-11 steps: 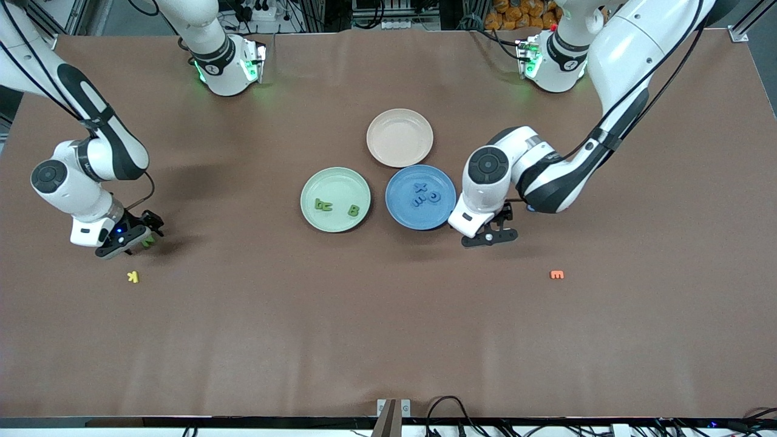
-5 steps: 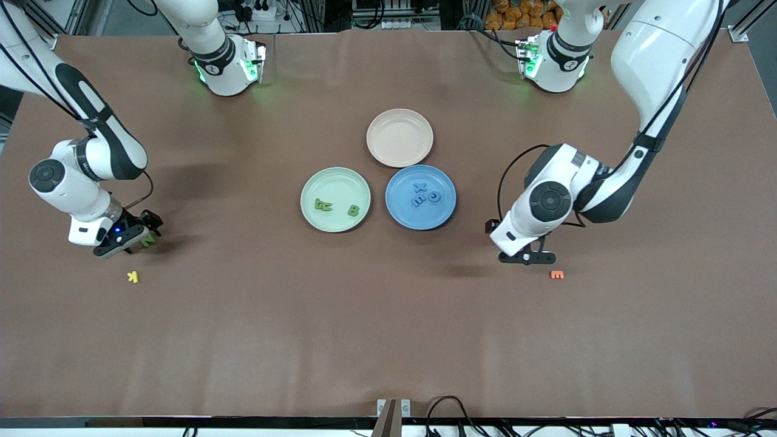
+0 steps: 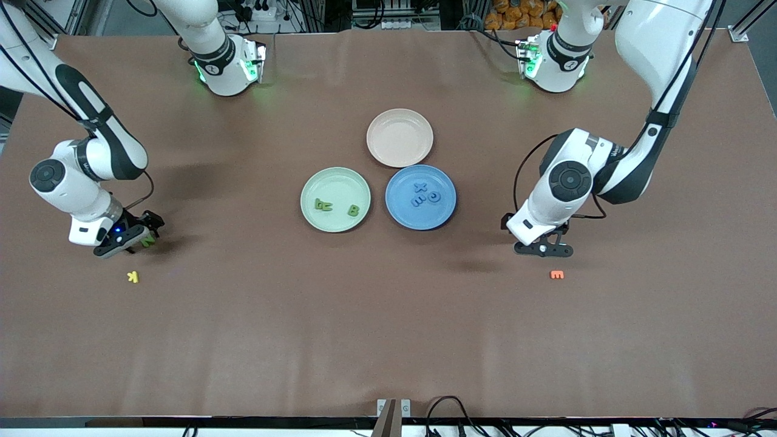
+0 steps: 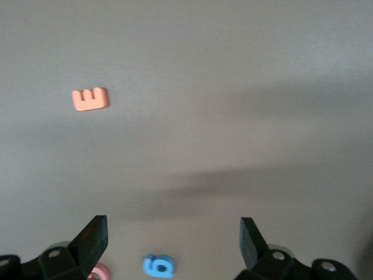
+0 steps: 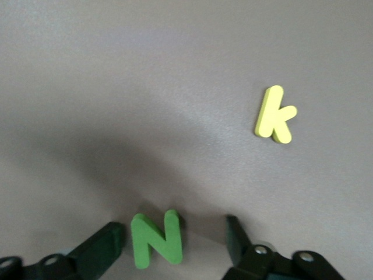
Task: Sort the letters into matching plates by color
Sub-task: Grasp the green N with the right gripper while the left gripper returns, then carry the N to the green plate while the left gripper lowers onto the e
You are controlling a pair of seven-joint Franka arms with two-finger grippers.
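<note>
My right gripper is down at the table at the right arm's end, its fingers open around a green letter N; one finger is close beside it, the other stands apart. My left gripper hangs open over a blue letter, which the arm hides in the front view. The pale green plate holds two green letters. The blue plate beside it holds three blue letters.
A beige plate sits farther from the front camera, touching the blue plate. A yellow k lies near the N. An orange letter lies near the left gripper, and a pink piece lies beside the blue letter.
The left arm has swung away from the blue plate toward its own end of the table, open throughout. The right gripper's fingers have drawn closer around the green N.
</note>
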